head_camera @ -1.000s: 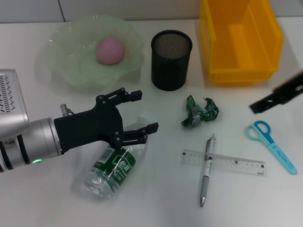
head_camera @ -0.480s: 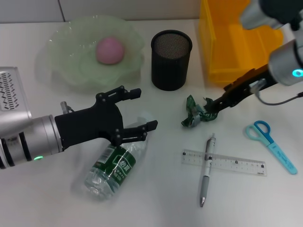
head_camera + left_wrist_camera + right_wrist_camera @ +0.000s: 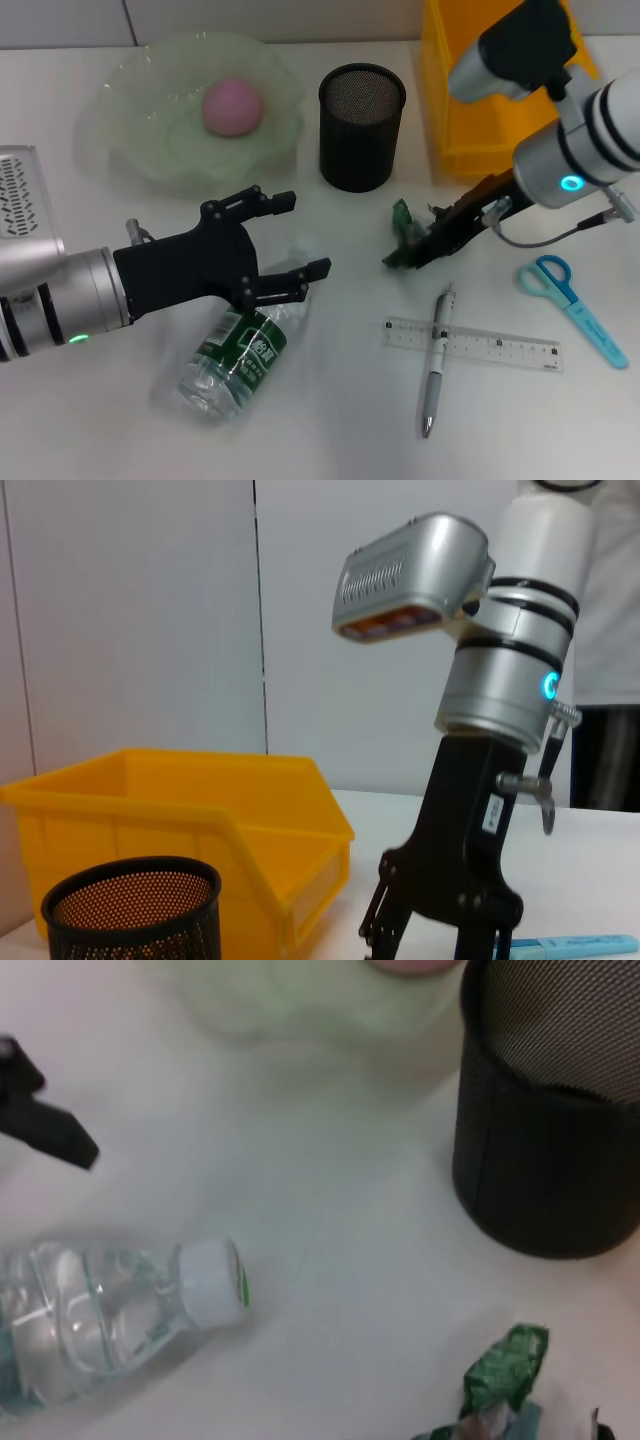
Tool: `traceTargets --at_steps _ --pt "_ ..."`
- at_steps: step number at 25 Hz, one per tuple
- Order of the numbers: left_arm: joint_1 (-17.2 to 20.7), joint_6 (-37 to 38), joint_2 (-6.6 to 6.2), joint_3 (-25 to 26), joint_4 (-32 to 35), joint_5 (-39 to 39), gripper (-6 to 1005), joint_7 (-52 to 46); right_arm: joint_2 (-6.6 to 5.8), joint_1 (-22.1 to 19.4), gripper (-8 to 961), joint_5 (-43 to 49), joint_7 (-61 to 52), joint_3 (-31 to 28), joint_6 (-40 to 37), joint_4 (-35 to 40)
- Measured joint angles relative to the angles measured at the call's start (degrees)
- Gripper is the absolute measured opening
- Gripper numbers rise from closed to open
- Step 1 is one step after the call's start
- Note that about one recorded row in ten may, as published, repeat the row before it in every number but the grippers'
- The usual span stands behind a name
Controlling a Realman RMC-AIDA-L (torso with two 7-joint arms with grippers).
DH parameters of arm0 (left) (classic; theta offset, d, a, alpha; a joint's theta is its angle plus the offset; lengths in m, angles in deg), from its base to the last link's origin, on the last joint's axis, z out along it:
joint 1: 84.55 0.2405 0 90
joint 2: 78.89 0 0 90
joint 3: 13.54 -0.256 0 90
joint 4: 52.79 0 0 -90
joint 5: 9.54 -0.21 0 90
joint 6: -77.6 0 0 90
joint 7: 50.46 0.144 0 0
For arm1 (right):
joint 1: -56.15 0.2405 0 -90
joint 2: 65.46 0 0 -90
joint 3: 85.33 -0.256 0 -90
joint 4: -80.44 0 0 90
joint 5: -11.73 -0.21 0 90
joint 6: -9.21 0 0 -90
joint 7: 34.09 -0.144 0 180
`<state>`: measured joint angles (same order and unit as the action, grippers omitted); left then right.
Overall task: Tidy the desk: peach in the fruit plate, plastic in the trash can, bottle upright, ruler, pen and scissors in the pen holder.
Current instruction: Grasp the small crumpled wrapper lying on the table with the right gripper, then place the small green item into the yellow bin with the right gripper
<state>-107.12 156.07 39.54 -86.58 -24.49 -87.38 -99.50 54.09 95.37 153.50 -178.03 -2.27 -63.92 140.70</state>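
- The left gripper [image 3: 285, 245] hovered with fingers spread wide — holding nothing — above the lying clear plastic bottle [image 3: 235, 350].
- The right gripper [image 3: 415, 247] reached the crumpled green plastic wrapper [image 3: 404, 236]; whether it gripped could not be told.

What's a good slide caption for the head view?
Right gripper reaches crumpled plastic while left gripper hovers over lying bottle.

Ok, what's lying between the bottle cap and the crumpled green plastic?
Nothing: between the bottle cap and the crumpled green plastic there is only bare white desk, shown in the right wrist view.
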Motion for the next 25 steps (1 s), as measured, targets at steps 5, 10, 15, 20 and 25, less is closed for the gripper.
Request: traceTargets --at_steps 5,10,15,20,25 --pt "0.24 0.26 -0.05 0.00 0.00 0.15 851 0.00 -0.02 0.97 835 0.22 -0.10 0.78 1.83 -3.24" --pt "0.38 0.30 -0.05 -0.01 0.04 0.14 850 -0.01 -0.11 1.68 811 0.29 -0.14 0.76 2.84 -5.45" --pt "0.58 0.34 -0.07 -0.01 0.02 0.16 848 -0.01 -0.12 0.89 648 0.29 -0.13 0.64 2.25 -3.80" --pt "0.76 0.36 -0.14 0.00 0.09 0.25 847 0.25 -0.16 -1.15 442 0.29 -0.57 0.31 0.56 0.59" --pt "0.77 0.21 -0.14 0.00 0.10 0.30 846 0.46 -0.26 -3.57 162 0.08 -0.92 -2.34 -4.02 7.66"
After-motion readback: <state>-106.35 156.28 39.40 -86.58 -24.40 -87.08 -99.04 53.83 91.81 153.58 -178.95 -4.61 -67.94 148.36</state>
